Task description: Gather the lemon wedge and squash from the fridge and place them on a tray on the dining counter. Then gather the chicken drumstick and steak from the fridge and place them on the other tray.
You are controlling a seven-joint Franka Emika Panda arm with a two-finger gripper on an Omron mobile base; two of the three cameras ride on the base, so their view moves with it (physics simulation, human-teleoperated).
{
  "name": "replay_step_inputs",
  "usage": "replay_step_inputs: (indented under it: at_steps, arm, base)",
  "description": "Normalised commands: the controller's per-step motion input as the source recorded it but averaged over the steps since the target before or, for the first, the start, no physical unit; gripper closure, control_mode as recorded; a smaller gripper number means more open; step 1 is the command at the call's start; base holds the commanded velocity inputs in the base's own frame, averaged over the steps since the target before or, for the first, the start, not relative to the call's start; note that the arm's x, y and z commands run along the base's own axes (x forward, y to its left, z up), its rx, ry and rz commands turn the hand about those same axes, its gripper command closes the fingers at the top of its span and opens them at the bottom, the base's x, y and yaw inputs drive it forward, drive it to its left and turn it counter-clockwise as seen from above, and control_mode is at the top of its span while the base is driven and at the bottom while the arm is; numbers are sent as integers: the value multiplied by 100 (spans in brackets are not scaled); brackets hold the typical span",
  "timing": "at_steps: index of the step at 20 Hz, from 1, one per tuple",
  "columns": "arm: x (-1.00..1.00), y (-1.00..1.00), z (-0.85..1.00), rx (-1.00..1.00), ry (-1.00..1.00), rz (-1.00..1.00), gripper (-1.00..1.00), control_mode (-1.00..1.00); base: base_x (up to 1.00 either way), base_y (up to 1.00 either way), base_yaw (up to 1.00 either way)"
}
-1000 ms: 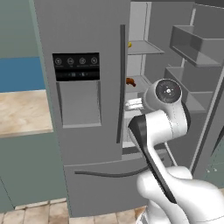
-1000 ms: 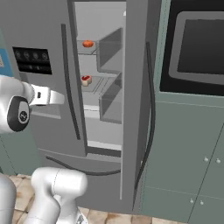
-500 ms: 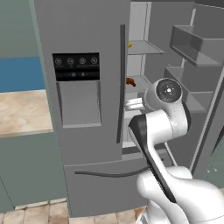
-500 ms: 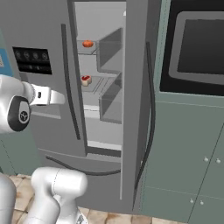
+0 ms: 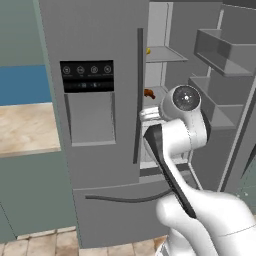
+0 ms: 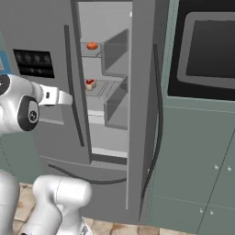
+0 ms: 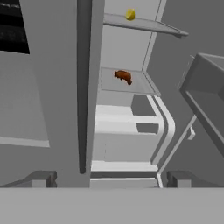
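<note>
In the hand view my gripper is open, its two dark fingertips wide apart with nothing between them. It hangs in front of the open right half of the fridge, beside the closed left door's edge. A yellow lemon wedge lies on an upper shelf, and a brown chicken drumstick on the shelf below. The left base view shows the lemon wedge and the drumstick just past the arm. In the right base view an orange squash sits on the upper shelf and a red-and-white steak below it.
The closed left fridge door with its dark vertical handle stands close on the left. The open right door carries grey bins. An oven and teal cabinets lie to the right.
The hand has edged slightly up and forward towards the fridge opening. The jaws stay wide open and the food has not moved.
</note>
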Motion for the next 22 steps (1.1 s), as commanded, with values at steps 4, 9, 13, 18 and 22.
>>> replay_step_inputs:
  at_steps: [4, 9, 13, 18, 22]
  arm:
    - [44, 9, 0, 4, 0, 2, -100, -100]
    - [45, 24, 0, 4, 0, 0, -100, -100]
    - [45, 20, 0, 1, -2, 0, -100, -100]
    - [41, 2, 0, 0, -4, 0, -100, -100]
    - [43, 0, 0, 0, -4, 3, -100, -100]
  base:
    - [0, 0, 0]
    - [0, 0, 0]
    - [0, 0, 0]
    - [0, 0, 0]
    - [0, 0, 0]
